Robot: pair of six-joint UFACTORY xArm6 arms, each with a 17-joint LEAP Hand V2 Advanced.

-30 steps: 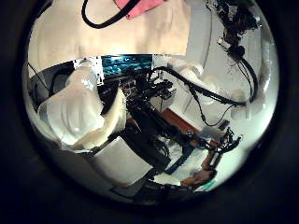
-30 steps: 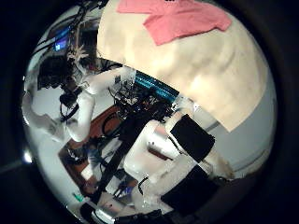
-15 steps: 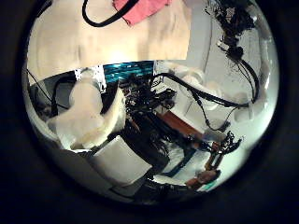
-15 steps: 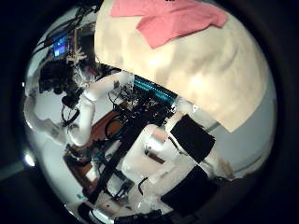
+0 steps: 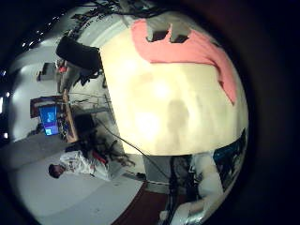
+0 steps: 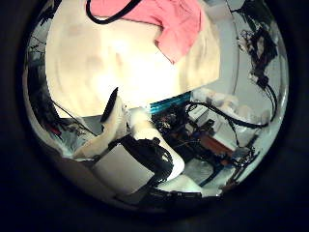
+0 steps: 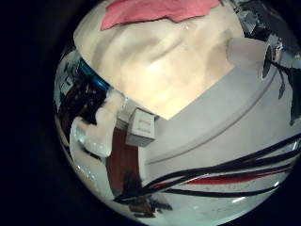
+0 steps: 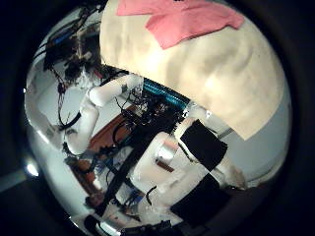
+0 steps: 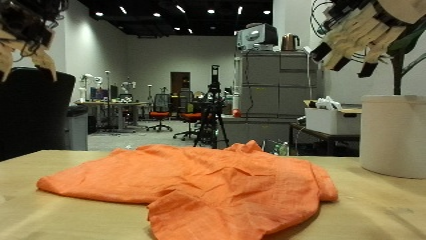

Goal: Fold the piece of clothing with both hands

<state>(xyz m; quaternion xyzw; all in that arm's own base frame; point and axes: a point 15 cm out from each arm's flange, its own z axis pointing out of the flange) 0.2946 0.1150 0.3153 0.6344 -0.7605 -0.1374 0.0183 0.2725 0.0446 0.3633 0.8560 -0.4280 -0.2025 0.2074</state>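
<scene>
Wrinkled orange garment (image 9: 200, 188) sprawls on smooth wooden table (image 9: 373, 215); both hands' fingers loose, empty.

Outside view: left hand (image 9: 27, 35) cut off by the upper left frame edge, only part of its fingers showing. Right hand (image 9: 366, 35) cut by the top edge at upper right; arm out of frame. Orange garment (image 9: 193, 185): near hem runs off the bottom edge. Garment type cannot be told.

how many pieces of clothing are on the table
1: an orange garment, spread flat with some wrinkles on the table, below and between the raised left hand and right hand. Nothing else seems to lie under it.
</scene>
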